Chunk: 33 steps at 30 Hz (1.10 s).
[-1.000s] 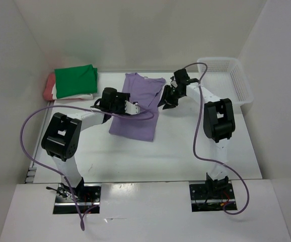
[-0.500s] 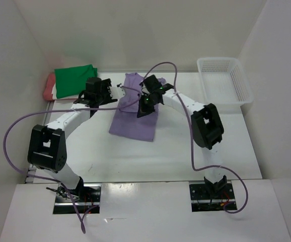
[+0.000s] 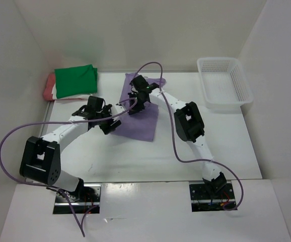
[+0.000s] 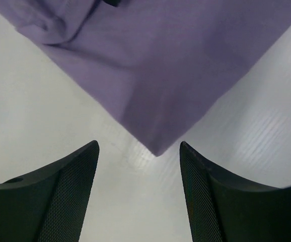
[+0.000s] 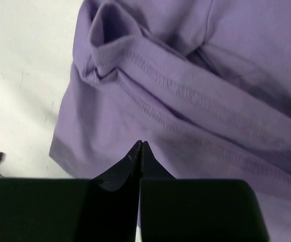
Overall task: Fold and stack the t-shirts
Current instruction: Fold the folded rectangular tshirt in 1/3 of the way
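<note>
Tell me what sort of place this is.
Most likely a robot test cell in a lab, not a home: a white table boxed in by plain white panels, a left arm and right arm bolted at its near edge, and a lavender t-shirt and mesh basket laid out for them.

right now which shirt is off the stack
The lavender-purple shirt, lying alone mid-table; the green shirt, cream-white shirt and salmon-red shirt are piled far left.
</note>
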Available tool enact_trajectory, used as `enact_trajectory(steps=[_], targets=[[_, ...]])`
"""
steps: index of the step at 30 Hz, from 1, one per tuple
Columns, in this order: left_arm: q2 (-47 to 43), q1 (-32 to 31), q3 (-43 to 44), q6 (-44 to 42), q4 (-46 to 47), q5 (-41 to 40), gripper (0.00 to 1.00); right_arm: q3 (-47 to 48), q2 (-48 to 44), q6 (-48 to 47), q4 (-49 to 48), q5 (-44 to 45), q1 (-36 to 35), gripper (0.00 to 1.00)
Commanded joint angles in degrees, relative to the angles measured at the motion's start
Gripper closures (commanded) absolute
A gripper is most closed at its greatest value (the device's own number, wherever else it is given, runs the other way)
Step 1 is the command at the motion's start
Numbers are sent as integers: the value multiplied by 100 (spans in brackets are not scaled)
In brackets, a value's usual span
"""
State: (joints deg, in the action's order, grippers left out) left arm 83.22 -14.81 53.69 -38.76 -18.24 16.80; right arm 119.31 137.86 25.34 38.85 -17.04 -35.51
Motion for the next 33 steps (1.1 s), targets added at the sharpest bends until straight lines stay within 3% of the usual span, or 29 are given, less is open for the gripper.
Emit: enact_trajectory(steps=[1,7,12,19,24,31,33], targets=[[194,-5,-236,633,373,360,28,584,293,-109,157,87,-79,100],[440,-57,-526,633,883,412,28,1621,953,-161,633,262,-79,100],[616,-110,-798,572,1270,298,28,2640,1462,-161,1052,982,-79,100],[731,-163,-799,519,1270,351,37,3730,1902,6,1239,1625,105,100],[783,-163,-746,466,1218,403,39,3855,1842,-143,1239,1239,290,100],[679,-163,-746,528,1156,298,33,2705,849,-513,1247,1097,26,100],[547,-163,-615,134,797,237,27,2302,464,-513,1317,1150,26,98]])
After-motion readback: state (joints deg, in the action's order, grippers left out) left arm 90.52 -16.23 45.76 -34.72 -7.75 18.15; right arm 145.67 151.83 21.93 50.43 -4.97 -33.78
